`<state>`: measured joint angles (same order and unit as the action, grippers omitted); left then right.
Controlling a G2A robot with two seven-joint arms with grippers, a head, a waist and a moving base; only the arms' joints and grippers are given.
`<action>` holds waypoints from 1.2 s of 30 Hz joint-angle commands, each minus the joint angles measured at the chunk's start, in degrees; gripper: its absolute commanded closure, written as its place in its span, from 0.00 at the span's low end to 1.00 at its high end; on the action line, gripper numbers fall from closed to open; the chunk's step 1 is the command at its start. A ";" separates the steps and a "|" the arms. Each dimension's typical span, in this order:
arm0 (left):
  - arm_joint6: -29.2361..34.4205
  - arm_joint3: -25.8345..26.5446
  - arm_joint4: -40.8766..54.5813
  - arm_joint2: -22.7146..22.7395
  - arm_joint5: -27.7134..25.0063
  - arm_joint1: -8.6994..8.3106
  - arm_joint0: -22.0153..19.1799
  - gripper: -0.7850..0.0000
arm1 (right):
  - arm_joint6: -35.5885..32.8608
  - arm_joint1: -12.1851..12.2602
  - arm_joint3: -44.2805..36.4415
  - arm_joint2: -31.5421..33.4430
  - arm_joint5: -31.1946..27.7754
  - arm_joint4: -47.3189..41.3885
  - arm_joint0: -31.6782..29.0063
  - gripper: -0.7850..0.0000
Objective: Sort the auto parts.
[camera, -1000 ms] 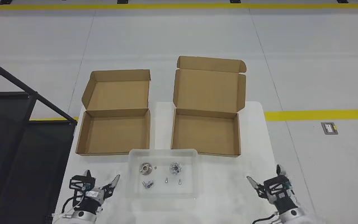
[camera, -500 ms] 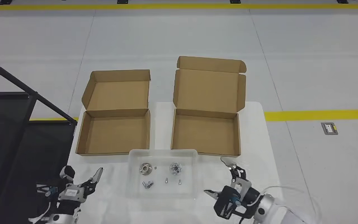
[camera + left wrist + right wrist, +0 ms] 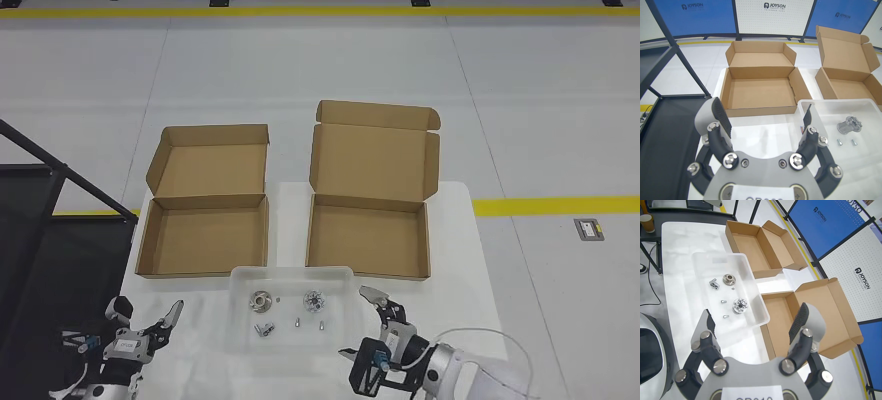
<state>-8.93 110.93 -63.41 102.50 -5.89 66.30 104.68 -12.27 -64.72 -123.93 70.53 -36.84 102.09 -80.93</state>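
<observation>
R pincer (image 3: 356,324) wide nr tray (image 3: 290,269)

Print: logo marks on backdrop panels; one cropped label.
The white perforated panel (image 3: 770,19) behind the open brown cardboard box (image 3: 759,91) carries a dark logo with lettering. The blue panels (image 3: 696,17) flanking it carry the same mark in dark print. The white label (image 3: 762,194) at the base of the left gripper (image 3: 762,108) is cut off and unreadable.

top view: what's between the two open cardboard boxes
Only a bare strip of the white table separates the left cardboard box from the right cardboard box; the top view shows it plainly.
</observation>
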 commanded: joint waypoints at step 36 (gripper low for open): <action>1.11 -0.59 -2.11 -1.62 2.18 0.72 0.01 0.00 | -27.29 -10.74 34.44 -28.79 11.74 -27.97 34.08 0.00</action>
<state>-7.82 110.34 -65.53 100.88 -3.71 67.02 104.69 -39.70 -75.46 -89.53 41.77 -25.12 74.14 -46.71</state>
